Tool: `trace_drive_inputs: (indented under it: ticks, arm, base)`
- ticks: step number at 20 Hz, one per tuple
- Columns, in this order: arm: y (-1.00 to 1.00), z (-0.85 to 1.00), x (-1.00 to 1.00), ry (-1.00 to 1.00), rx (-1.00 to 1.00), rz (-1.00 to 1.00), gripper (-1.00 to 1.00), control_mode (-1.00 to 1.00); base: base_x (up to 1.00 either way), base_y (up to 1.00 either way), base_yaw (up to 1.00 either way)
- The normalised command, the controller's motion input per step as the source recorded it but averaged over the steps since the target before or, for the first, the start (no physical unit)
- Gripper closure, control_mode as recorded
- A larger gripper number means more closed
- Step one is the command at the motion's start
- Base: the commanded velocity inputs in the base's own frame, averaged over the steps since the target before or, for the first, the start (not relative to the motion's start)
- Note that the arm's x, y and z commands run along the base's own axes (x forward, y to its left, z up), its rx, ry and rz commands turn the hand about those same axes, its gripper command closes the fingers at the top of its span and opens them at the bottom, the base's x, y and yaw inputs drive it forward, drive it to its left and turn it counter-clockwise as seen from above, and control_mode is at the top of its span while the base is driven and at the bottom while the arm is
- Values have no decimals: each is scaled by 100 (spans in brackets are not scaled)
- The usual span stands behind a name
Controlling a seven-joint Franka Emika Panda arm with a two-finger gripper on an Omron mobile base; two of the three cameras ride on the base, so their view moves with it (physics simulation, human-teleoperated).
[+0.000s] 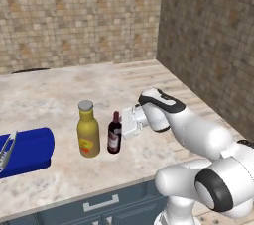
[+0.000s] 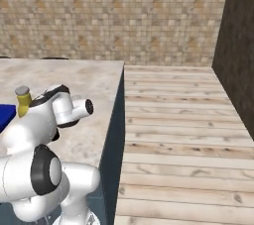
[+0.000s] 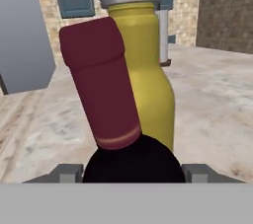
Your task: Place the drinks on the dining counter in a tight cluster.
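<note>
The dark wine bottle (image 1: 114,137) with its red top (image 3: 106,85) stands on the beige marble dining counter (image 1: 49,95), just right of the tall mustard-yellow bottle (image 1: 88,132) with a grey cap. My gripper (image 1: 123,129) reaches in from the right and is shut on the wine bottle's body. In the hand view the fingertips (image 3: 66,171) press its dark sides low down, and the yellow bottle (image 3: 148,70) stands right behind it. The yellow bottle's cap and neck (image 2: 23,101) peek over my arm in the right base view.
A blue box-like thing (image 1: 25,152) with a metal utensil on it lies at the counter's left front. The counter's right edge (image 2: 119,100) drops to a wooden floor (image 2: 173,120). Tiled walls stand behind and to the right. The dark blue cabinet front (image 1: 104,204) is below.
</note>
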Motion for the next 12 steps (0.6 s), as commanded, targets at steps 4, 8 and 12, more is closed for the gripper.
trace_drive_inputs:
  ticks: [4,8,12]
  arm:
    - [0,0,40,0,0,0,100,-100]
    - [0,0,43,0,0,0,100,-100]
    - [3,0,14,0,0,0,100,-100]
  base:
    - [0,0,0]
    - [0,0,0]
    - [0,0,0]
